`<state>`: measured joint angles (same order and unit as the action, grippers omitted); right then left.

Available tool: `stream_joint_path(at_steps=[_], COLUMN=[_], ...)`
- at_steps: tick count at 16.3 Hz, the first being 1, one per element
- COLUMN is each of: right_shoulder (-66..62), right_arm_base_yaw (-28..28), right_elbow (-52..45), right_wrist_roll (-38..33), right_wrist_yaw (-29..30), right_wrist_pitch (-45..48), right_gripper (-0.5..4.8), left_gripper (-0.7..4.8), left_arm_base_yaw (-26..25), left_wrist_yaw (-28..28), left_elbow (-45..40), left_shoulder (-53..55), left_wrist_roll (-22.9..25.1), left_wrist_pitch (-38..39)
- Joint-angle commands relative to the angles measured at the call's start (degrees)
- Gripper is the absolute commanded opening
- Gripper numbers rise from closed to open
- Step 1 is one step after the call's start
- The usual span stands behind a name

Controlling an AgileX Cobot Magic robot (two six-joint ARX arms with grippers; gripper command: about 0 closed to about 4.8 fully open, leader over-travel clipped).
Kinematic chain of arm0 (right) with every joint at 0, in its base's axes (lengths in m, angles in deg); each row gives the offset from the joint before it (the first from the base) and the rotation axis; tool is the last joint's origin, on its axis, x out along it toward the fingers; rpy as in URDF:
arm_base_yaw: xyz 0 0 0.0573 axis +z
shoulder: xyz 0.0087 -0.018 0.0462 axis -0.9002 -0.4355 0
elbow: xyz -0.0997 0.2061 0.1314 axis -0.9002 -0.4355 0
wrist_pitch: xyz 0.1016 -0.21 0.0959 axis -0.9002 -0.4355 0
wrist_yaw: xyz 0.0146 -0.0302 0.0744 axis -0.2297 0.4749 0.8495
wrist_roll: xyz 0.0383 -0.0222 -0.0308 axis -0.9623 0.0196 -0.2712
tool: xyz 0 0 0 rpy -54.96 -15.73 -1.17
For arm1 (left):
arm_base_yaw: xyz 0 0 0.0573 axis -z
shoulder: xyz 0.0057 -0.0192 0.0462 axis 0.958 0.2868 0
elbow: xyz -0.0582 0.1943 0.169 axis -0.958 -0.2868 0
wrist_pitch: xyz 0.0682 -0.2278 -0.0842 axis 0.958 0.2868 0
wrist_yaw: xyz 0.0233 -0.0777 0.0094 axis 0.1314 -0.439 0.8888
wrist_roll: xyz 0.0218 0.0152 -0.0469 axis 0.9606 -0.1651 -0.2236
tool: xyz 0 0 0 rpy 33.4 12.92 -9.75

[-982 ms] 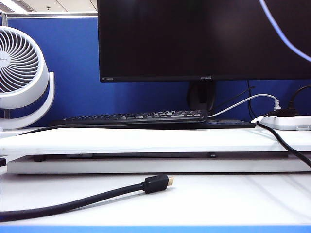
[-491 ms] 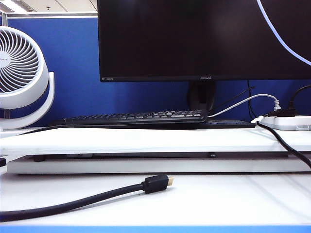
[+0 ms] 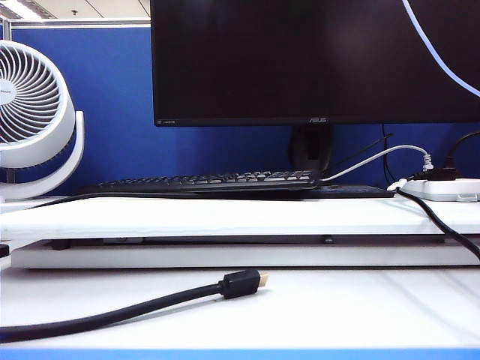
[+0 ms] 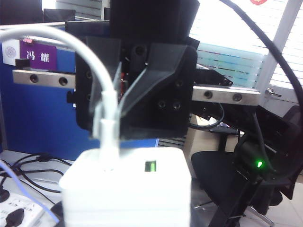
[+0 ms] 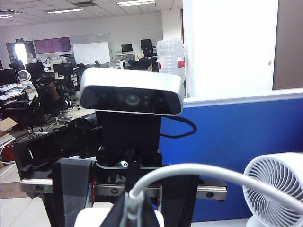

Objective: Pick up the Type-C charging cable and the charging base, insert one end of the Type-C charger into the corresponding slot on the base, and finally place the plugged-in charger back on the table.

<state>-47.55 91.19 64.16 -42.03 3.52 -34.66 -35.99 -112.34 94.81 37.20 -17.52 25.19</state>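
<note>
Your left gripper (image 4: pixel 124 215) grasps the charging base (image 4: pixel 125 189); facing it, your right gripper (image 5: pixel 132 215) pinches the white cable (image 5: pixel 203 176) plugged into it.

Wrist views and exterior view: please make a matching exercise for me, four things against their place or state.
Things:
1 left gripper
2 right gripper
3 black cable
4 fan

States:
A lies on the table
B raised, pinches the Type-C charging cable at its plug
C raised, holds the charging base
D stands at the exterior view's left edge

Pairs: 1-C, 2-B, 3-A, 4-D
</note>
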Motion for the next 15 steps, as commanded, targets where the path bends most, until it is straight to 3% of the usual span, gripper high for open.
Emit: stream_joint_path(at_steps=[1, 9, 11, 12, 14, 15], right_shoulder=[-0.87, 0.13, 0.22, 0.24, 0.24, 0.26], right_arm_base_yaw=[0.24, 0.22, 0.22, 0.22, 0.22, 0.22], right_elbow=[-0.94, -0.83, -0.85, -0.83, -0.81, -0.81], right_wrist_roll=[0.48, -0.55, -1.46, -1.46, -2.86, -2.93], right_wrist_yaw=[1.99, 1.38, 1.38, 1.33, -0.13, -0.11], right_wrist_pitch=[-7.50, -3.30, -3.30, -3.23, -3.02, -2.82], right_gripper=[-0.06, 0.00, 0.68, 0.68, 1.82, 1.82], left_gripper=[-0.06, -0.06, -0.06, -0.06, -0.06, -0.06], left_arm_base_yaw=[0.07, 0.07, 0.07, 0.07, 0.07, 0.07], left_wrist_yaw=[0.02, -0.37, -0.39, -0.39, -0.39, -0.37], left_elbow=[1.33, 1.33, 1.33, 1.33, 1.33, 1.33], left_shoulder=[-1.01, -1.01, -1.01, -1.01, -1.01, -1.01], left_wrist_roll=[0.17, 0.87, 0.87, 0.87, 0.90, 0.96], left_wrist_pitch=[-9.49, -7.43, -7.39, -7.26, -6.86, -6.54])
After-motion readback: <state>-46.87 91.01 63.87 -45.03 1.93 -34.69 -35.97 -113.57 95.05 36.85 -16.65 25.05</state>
